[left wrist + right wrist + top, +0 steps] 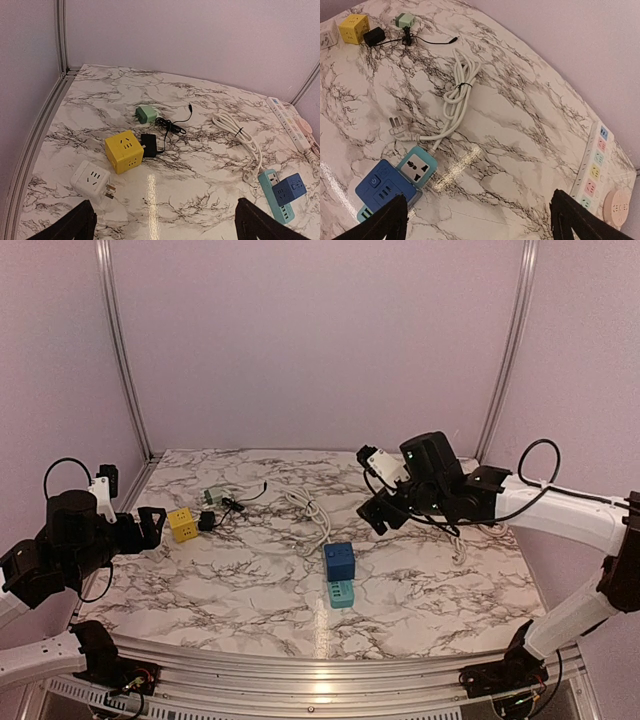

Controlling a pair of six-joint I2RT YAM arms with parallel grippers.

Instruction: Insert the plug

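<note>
Reference: teal power strip (417, 167), carrying a blue cube adapter (385, 187). The white plug (397, 125) lies loose just beside the strip's far end, unplugged. Left gripper (162, 222), well left of the strip: jaws spread, empty. Right gripper (480, 207), beyond the strip, raised: jaws spread, empty.

The left arm (45, 552) sat folded low at the left side, elbow back, wrist about level. The left gripper (155, 525) pointed right, toward the middle. Its jaws stood wide apart with nothing between them. In the left wrist view only its two dark fingertips (80, 224) showed, one at each bottom corner.

The right arm (560, 502) rose from its base, bent at the elbow and reached leftward. The right gripper (378, 515) was raised and tipped down and to the left. Its jaws were also spread wide and held nothing, with the fingertips (390, 221) low in the right wrist view.
</note>
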